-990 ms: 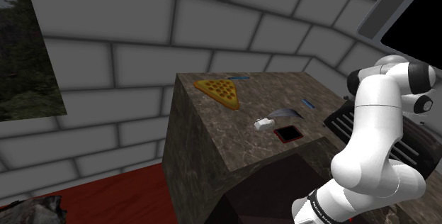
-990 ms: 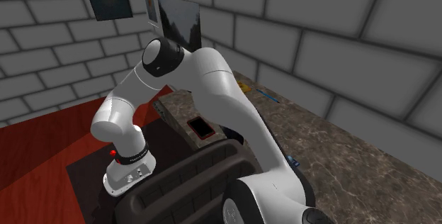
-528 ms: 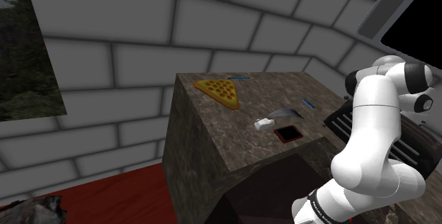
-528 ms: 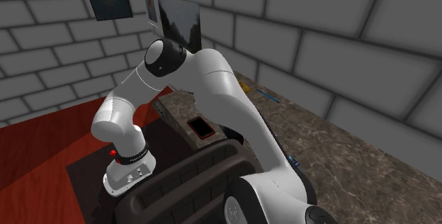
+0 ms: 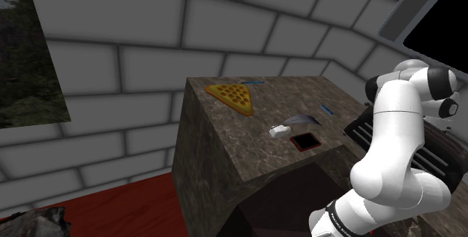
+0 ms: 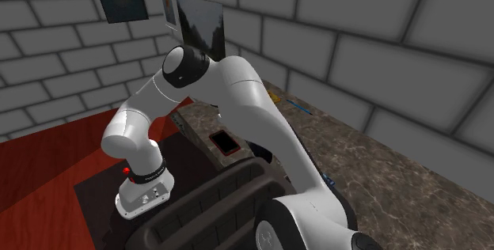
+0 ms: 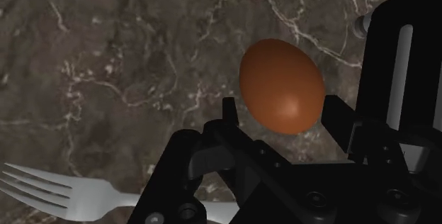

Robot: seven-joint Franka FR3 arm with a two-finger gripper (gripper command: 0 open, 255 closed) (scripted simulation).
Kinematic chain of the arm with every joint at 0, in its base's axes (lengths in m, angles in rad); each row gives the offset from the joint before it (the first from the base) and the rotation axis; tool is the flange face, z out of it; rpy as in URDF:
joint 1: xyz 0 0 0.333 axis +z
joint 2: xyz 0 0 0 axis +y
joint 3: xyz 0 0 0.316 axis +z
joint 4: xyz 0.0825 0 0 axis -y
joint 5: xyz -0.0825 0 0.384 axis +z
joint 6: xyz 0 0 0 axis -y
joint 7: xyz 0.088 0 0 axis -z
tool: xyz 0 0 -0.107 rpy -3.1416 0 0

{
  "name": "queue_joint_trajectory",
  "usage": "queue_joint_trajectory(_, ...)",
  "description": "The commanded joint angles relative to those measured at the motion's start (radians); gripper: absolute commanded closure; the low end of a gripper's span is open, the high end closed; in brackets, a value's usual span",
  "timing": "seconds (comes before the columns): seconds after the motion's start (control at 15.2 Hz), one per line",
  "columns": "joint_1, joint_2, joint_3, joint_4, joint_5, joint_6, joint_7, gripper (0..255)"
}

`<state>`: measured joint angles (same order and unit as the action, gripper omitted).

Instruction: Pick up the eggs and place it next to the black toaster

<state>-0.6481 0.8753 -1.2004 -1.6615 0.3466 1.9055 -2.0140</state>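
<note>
A brown egg point(image 7: 282, 84) lay on the dark marbled desk point(image 7: 106, 45) between the black fingers point(image 7: 228, 113), which stood spread, not clasping it. A black toaster point(image 7: 414, 74) sat just beside it, a fork point(image 7: 57, 191) near.

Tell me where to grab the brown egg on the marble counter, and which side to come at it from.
Grip the egg across its widest middle, coming straight down from above. It lies alone on the flat counter, so both rounded flanks look free, with the black toaster just beside it. The gripper is open, one finger either side.
</note>
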Motion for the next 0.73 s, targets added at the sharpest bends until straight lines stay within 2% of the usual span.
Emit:
queue_joint_trajectory(0.0,0.013,0.027,0.004,-0.055,-0.02,0.027,-0.01,255)
queue_joint_trajectory(0.66,0.036,-0.025,-0.056,-0.009,-0.064,-0.062,-0.025,255)
